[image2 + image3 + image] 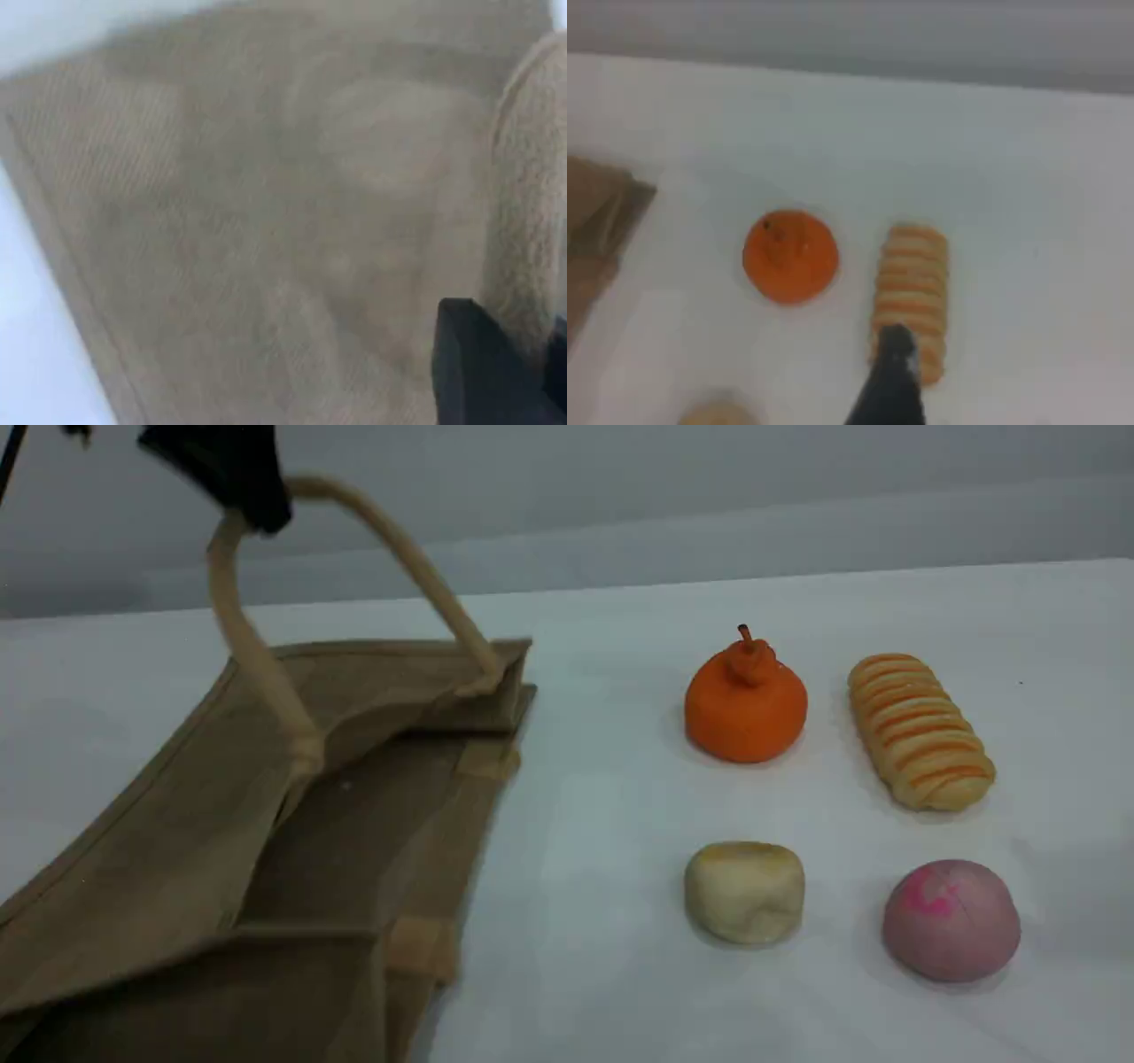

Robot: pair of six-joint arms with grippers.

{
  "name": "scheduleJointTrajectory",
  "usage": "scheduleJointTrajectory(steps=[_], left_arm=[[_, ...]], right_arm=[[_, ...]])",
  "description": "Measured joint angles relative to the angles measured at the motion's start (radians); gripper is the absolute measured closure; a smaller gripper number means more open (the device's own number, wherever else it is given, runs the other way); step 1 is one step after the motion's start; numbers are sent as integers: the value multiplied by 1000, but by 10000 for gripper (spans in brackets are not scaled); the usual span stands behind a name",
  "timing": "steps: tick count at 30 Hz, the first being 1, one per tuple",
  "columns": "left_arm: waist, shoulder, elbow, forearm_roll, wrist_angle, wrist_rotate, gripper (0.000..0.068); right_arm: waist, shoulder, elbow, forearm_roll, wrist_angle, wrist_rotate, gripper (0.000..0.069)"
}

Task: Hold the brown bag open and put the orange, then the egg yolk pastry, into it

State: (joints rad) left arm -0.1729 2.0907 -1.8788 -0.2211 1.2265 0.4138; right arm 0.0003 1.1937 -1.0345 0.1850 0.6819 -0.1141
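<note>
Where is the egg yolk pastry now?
In the scene view, the egg yolk pastry lies on the table's right half, directly in front of the orange and left of the pink bun.

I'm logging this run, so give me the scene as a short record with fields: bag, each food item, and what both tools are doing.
bag: brown bag lying at table's left, mouth facing the food, partly open
handle: upper handle lifted
left tool: left tool shut on the handle, holding it up
right tool: right tool open, holding nothing, above the striped loaf
orange: orange on table, untouched
egg yolk pastry: egg yolk pastry on table, nearer the camera than the orange
pink bun: pink bun right of the pastry
in bag: no food visible
</note>
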Motion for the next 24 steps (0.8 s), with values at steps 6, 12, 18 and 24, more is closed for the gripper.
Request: scheduleJointTrajectory(steps=[6, 12, 18, 24], left_arm=[[-3, 0, -115, -49, -1, 27, 594], [-20, 0, -132, -84, -4, 145, 594], [-60, -19, -131, -92, -5, 331, 594], [-61, -70, -174, -92, -1, 448, 594]], right_arm=[[0, 116, 0, 0, -49, -25, 120], [0, 233, 0, 0, -93, -66, 120], [0, 338, 0, 10, -130, -81, 120], [0, 420, 0, 49, -171, -131, 120]])
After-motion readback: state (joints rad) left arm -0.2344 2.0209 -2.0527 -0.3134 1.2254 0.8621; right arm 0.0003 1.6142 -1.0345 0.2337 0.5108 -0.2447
